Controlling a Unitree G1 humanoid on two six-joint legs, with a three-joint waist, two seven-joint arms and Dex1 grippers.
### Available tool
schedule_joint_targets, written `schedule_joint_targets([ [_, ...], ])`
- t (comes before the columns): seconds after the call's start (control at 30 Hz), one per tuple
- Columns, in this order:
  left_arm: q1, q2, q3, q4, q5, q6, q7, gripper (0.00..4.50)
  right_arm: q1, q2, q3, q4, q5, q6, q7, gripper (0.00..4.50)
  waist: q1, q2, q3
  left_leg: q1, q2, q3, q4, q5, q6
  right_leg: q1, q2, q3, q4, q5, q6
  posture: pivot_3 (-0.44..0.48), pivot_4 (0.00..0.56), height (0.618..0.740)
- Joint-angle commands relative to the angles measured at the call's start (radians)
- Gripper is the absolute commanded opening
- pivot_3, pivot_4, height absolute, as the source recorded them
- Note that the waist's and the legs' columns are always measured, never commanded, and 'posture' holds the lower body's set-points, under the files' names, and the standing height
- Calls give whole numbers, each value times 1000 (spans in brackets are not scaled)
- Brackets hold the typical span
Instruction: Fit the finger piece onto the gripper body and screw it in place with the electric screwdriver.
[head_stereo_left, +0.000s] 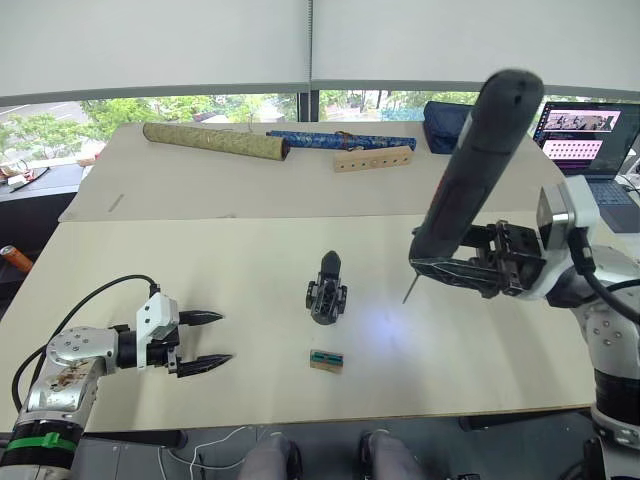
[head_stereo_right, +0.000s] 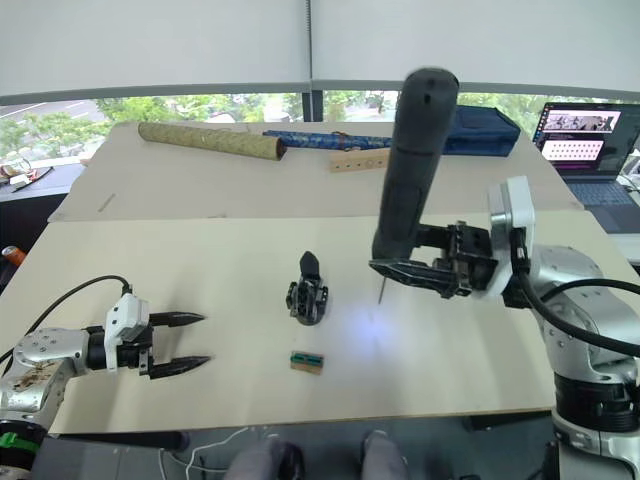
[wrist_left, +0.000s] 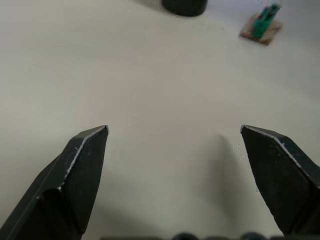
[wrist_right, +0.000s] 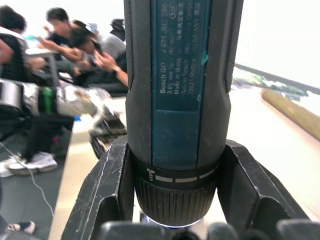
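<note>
The gripper body (head_stereo_left: 327, 292) sits mid-table, a black blocky mechanism with a pointed black finger sticking up from it toward the far side. My right gripper (head_stereo_left: 470, 262) is shut on the electric screwdriver (head_stereo_left: 472, 172), held nearly upright and above the table to the right of the gripper body, with its thin bit (head_stereo_left: 408, 290) pointing down. The screwdriver's barrel (wrist_right: 180, 100) sits clamped between that gripper's fingers (wrist_right: 107, 192). My left gripper (head_stereo_left: 205, 340) stands open over the table at the left, empty, well left of the gripper body. No loose finger piece is visible.
A small green-and-tan block (head_stereo_left: 327, 360) lies just in front of the gripper body. Two rolled tubes (head_stereo_left: 215, 141) and a drilled wooden strip (head_stereo_left: 372, 159) lie along the far table. A laptop (head_stereo_left: 590, 150) and a blue pouch (head_stereo_left: 445, 125) stand at the far right. People sit on the near side of the table (wrist_right: 60, 45).
</note>
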Motion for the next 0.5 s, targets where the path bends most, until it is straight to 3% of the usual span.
schedule_joint_targets([
  [0.03,-3,-7,17,-123,-60,71,31,4475,-16,9,-32,-55,29,-37,-27,1895,0,0,0,0,0,0,0,0,0,0,0,0,0,0,0,0,150,740],
  [0.23,4,-28,-60,-276,-45,104,53,4475,-37,61,13,-138,99,13,-117,1895,1,0,0,0,0,0,0,0,-1,0,1,0,1,0,0,0,150,740],
  [0.33,-24,-67,-123,-270,-24,159,105,4475,-62,123,95,-181,92,12,-155,1895,1,0,0,1,0,1,0,0,-1,0,2,1,1,0,0,0,150,740],
  [0.5,-35,-120,-212,-279,38,105,118,4475,-28,177,196,-219,38,-35,-145,1895,7,0,0,0,-1,0,0,1,-1,0,3,1,1,0,0,0,150,740],
])
